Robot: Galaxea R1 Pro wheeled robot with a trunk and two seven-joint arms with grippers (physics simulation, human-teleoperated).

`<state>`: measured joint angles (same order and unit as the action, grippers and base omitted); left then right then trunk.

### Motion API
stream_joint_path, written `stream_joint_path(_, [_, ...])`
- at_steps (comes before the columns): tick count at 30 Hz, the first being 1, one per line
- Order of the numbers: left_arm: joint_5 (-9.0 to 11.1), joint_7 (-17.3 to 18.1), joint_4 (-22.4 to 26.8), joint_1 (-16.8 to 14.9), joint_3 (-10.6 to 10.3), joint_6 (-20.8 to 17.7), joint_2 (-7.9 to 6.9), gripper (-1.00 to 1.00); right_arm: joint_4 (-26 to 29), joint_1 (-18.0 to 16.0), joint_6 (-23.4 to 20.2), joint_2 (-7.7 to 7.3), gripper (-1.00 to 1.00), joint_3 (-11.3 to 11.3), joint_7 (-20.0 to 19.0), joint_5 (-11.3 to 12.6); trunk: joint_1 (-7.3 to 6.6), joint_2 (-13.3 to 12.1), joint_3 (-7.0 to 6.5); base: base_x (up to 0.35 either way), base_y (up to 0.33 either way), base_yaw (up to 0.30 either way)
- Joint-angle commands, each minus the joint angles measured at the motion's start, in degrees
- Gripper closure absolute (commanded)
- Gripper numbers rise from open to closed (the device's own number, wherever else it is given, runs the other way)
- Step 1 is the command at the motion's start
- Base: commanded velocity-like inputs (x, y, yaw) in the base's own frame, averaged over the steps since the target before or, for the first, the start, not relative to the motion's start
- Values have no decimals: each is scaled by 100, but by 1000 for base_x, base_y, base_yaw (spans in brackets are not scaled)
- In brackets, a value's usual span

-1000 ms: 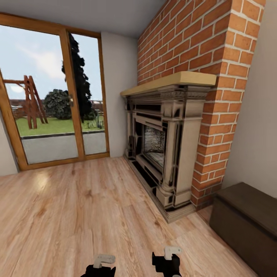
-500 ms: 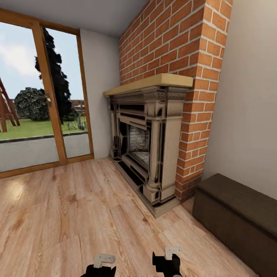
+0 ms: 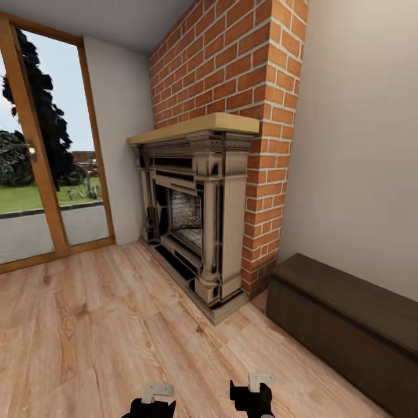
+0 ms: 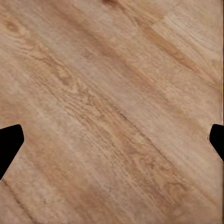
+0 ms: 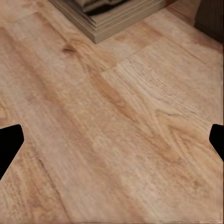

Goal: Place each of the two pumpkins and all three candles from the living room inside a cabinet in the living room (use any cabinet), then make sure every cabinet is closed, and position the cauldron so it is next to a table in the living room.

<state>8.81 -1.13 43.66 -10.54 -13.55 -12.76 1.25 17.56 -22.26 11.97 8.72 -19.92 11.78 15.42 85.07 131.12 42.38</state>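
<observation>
Head view: left gripper [image 3: 152, 400] and right gripper [image 3: 253, 393] are hanging low, spread wide and carrying nothing, over the plank floor [image 3: 104, 325] — the robot apparently travelling, likely needing to approach the closed cabinet [image 3: 348, 325] standing beside the fireplace [image 3: 197, 215].

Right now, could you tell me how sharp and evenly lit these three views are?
Head view: evenly lit, sheen on the floor, soft edges on the fireplace, cabinet dark but legible. Left wrist view: floor grain slightly blurred, black fingertips at both edges. Right wrist view: similar softness, fireplace base smeared.
</observation>
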Motion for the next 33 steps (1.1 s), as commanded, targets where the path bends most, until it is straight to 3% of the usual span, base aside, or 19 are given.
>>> stream_joint_path(1, [52, -14, 8, -1, -8, -13, -2, -100, -7, -7, 25, -5, -100, -45, 30, 57, -2, 3, 4, -89, 37, -291])
stream_joint_path(33, [5, -73, 1, -1, -16, 160, 7, -100, -7, -7, 25, -19, -100, -33, 35, 73, -2, 3, -61, -9, 4, -291])
